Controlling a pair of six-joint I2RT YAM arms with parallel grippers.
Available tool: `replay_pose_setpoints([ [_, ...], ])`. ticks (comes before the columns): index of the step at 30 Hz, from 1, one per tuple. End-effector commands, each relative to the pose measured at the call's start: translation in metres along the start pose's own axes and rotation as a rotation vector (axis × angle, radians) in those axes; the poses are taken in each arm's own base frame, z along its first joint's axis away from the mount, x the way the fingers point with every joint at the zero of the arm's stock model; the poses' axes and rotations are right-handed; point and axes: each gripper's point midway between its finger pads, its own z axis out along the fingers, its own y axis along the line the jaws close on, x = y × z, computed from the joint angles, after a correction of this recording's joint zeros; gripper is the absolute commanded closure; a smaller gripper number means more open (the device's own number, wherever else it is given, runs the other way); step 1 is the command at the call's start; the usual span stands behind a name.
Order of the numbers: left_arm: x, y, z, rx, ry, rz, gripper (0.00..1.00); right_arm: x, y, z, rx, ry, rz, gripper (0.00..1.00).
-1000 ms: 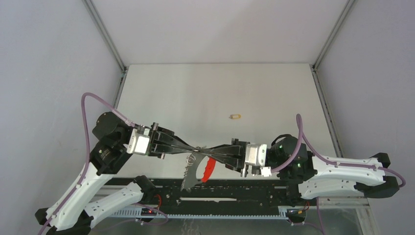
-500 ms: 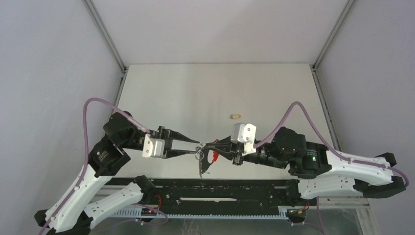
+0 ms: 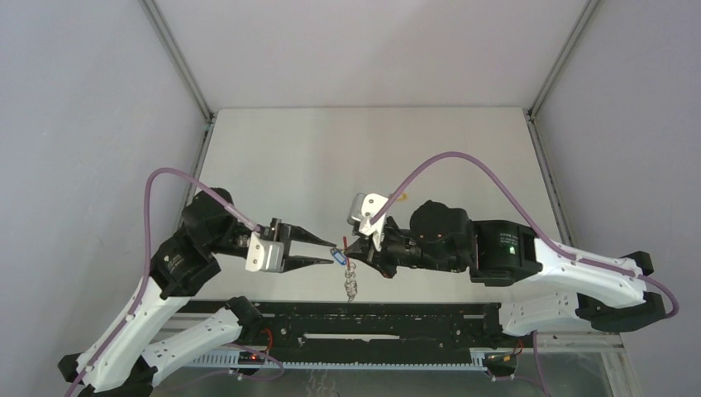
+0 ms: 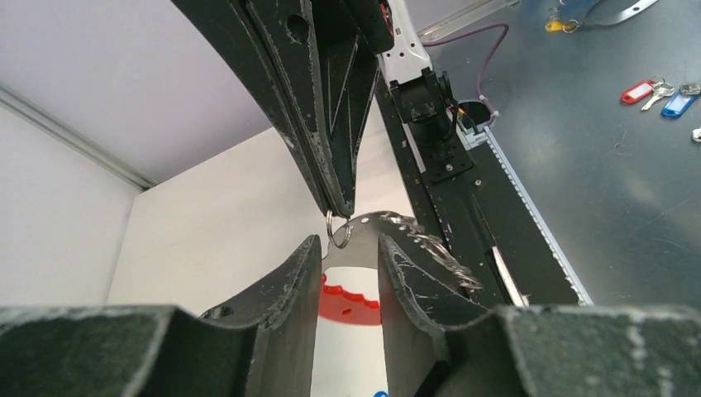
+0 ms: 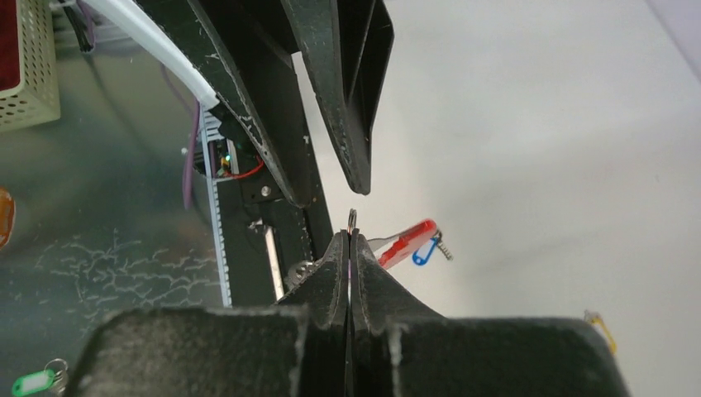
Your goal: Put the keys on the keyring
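My right gripper [image 3: 350,247] is shut on a small wire ring [image 5: 352,219] of the grey keyring [image 3: 351,283], which hangs edge-on below it near the table's front edge. The keyring's red band [image 5: 405,241] and the blue key [image 5: 424,252] hanging on it show just beyond the shut right gripper [image 5: 350,237]. My left gripper [image 3: 328,249] is open, its tips clear of the blue key [image 3: 337,254], touching nothing. In the left wrist view the open left gripper [image 4: 348,241] frames the grey plate [image 4: 388,227] and red band [image 4: 351,302]. The yellow-orange key [image 5: 598,327] lies loose on the table.
A black rail [image 3: 372,318] runs along the table's near edge under both arms. Aluminium posts [image 3: 541,91] stand at the far corners. Off the table, loose key tags [image 4: 641,89] lie on the dark floor, and a mesh basket [image 5: 29,66] stands at the left.
My left gripper has opened and let go of the keyring. My right gripper has rolled over and moved left, and the keyring now hangs edge-on from it.
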Motion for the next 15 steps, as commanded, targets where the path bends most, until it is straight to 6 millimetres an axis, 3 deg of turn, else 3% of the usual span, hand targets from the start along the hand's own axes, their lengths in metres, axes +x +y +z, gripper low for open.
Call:
replay_pose_setpoints([
  [1,-0.002,-0.002,0.000,0.020,0.008,0.010,0.64,-0.010,0.003,-0.005,-0.025,0.020,0.033,1.00],
  [7,0.013,-0.007,-0.001,0.049,0.069,-0.008,0.64,-0.012,0.007,-0.001,-0.054,0.037,0.027,1.00],
  [15,0.012,-0.008,0.001,0.063,0.069,-0.018,0.72,-0.009,0.010,0.008,-0.071,0.084,0.009,1.00],
])
